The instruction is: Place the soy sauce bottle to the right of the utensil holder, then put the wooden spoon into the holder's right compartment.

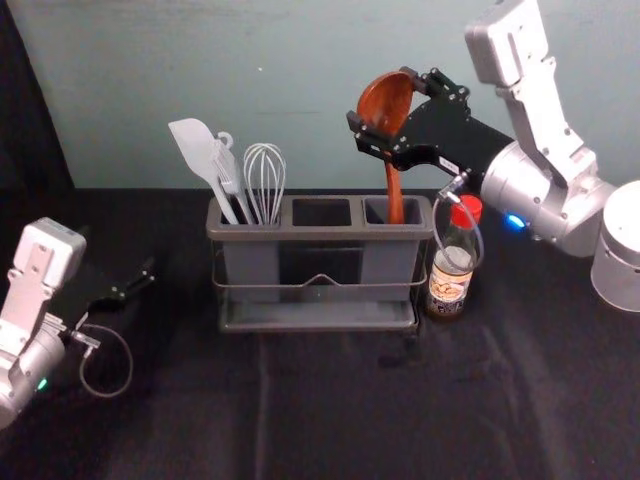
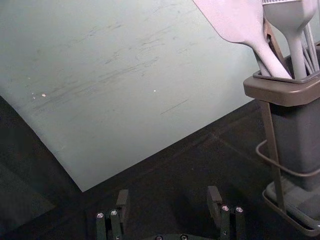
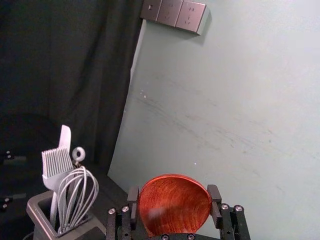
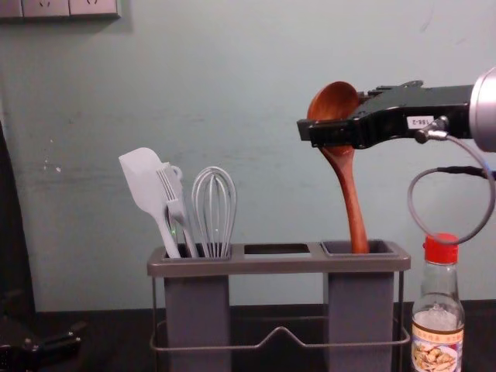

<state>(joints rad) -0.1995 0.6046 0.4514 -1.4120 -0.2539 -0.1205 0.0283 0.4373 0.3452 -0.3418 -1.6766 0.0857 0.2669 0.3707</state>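
Utensil holder, grey, three compartments: set on the desk. Spatula, brush and whisk are kept in the left compartment. Soy sauce bottle, red cap: placed just beside the holder, to its right. Wooden spoon: bowl up, tilted, handle seen within the right compartment. Silver joint of the right arm: seen at the head view's right edge. Wall sockets: seen in the right wrist and chest views. Right end effector: above the right compartment, partly open, spoon bowl gripped between its fingers. Left end effector: parked left of the holder, fingers spread wide.
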